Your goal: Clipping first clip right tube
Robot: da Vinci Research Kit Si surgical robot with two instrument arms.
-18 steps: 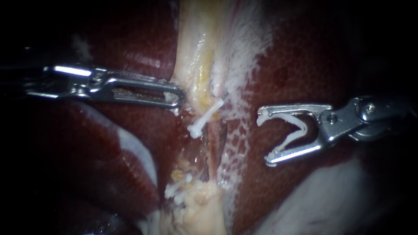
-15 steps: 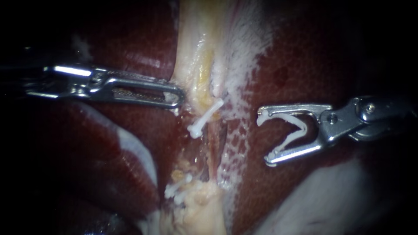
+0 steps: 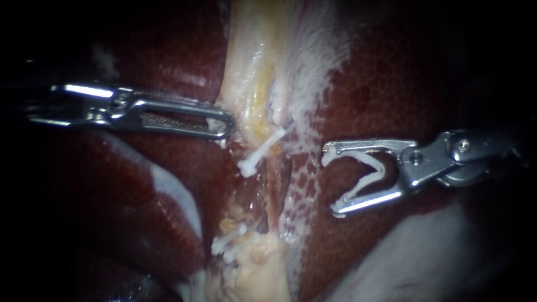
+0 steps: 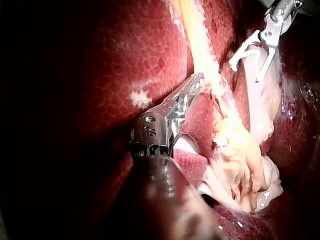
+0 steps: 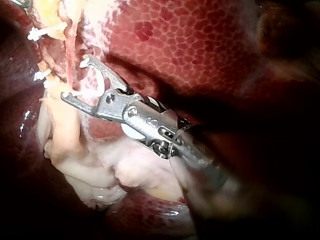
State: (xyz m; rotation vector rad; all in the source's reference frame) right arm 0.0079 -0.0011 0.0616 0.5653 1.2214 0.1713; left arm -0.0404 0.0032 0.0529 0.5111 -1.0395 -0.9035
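My right instrument (image 3: pixel 331 182) comes in from the right with its jaws wide apart and an open white clip (image 3: pixel 372 173) seated between them. It hangs just right of the reddish tube (image 3: pixel 274 182), clear of it. One shut white clip (image 3: pixel 260 151) lies across the tube higher up, and more clips (image 3: pixel 226 243) sit lower down. My left instrument (image 3: pixel 221 126) has its jaws together on the edge of the pale yellowish tissue (image 3: pixel 246 72). The left wrist view shows its jaws (image 4: pixel 196 84) against that pale strip. The right wrist view shows the clip-loaded jaws (image 5: pixel 74 80) beside the tube.
Dark red liver (image 3: pixel 391 84) surrounds the field on both sides. A whitish frayed layer (image 3: pixel 313 72) covers the liver right of the pale strand. Pale lumpy tissue (image 3: pixel 257 268) lies at the lower end of the tube.
My right instrument has slid a little to the left and slightly down, closer to the tube, with the clip still open. My left instrument has shifted slightly to the left.
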